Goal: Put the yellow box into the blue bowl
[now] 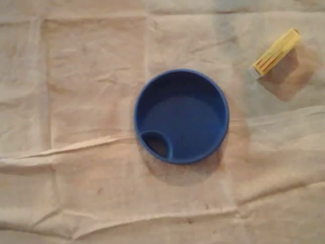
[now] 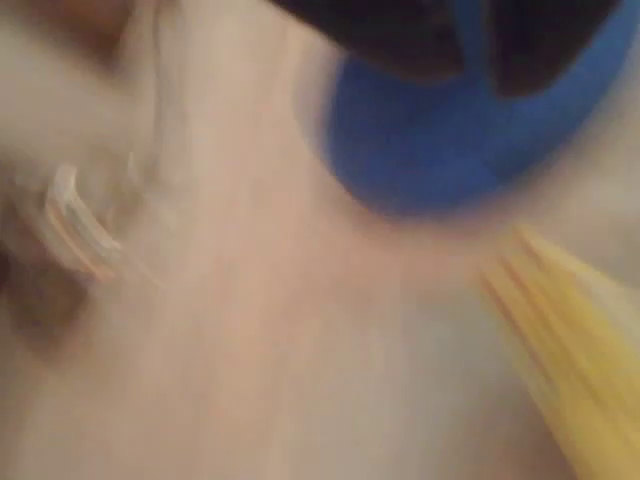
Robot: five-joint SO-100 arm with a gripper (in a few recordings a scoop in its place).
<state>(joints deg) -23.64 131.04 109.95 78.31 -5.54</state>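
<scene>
Looking down in the overhead view: round blue plastic bowl [image 1: 181, 116] in the middle of a creased beige cloth [image 1: 76, 76], with a small pocket inside its near-left rim. Long yellow ribbed box [image 1: 275, 52] lying slantwise on the cloth at far right, well apart from the bowl. Turning to the wrist view, heavily blurred: bowl at far right, box a yellow streak at near right. Dark gripper [image 2: 478, 40] at the top edge over the bowl; open or closed, cannot tell.
</scene>
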